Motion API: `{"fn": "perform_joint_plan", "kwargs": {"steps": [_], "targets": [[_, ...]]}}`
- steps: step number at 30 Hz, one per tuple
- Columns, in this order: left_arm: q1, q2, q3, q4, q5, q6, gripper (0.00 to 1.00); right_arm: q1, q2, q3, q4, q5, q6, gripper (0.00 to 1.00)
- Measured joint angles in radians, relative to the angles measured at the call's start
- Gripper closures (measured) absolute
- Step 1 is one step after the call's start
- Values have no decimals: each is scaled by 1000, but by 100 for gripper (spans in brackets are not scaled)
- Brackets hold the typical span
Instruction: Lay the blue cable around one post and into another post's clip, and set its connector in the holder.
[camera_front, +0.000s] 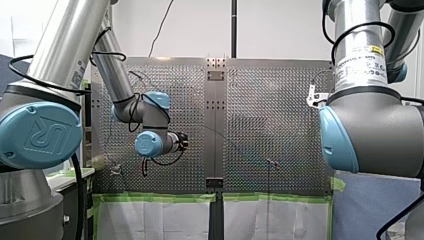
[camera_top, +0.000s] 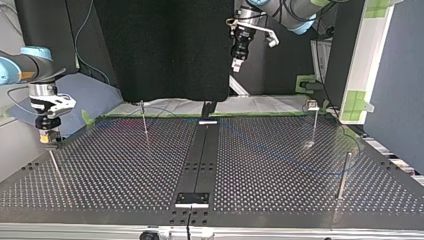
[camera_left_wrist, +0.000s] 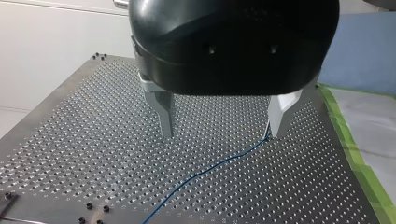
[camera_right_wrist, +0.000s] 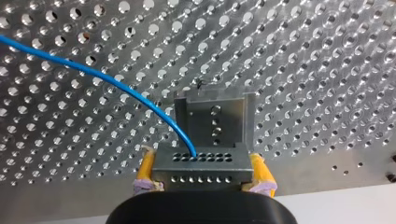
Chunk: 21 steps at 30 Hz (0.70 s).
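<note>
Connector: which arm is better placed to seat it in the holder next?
Probably right. My right claw is shut on the connector, with the holder directly ahead of it. My left claw is open, gripping nothing, elsewhere over the table.

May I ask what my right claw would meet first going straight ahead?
Most likely the grey holder, just ahead of the connector the right claw grips; the gap is hard to judge.

Top view: three thin posts break the tabletop (camera_top: 125, 170): a slim post (camera_top: 144, 120) upper left of centre, a clip post (camera_top: 314, 125) upper right, a plain post (camera_top: 343, 175) lower right, with wide lanes between; my left end effector (camera_top: 236, 66) hangs high at upper centre
</note>
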Motion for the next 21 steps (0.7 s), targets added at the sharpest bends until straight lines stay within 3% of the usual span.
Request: {"fn": "perform_joint_plan", "kwargs": {"steps": [21], "targets": [[0, 0, 0, 0, 0, 0, 0, 1, 9, -26, 11, -77, 2, 100]]}}
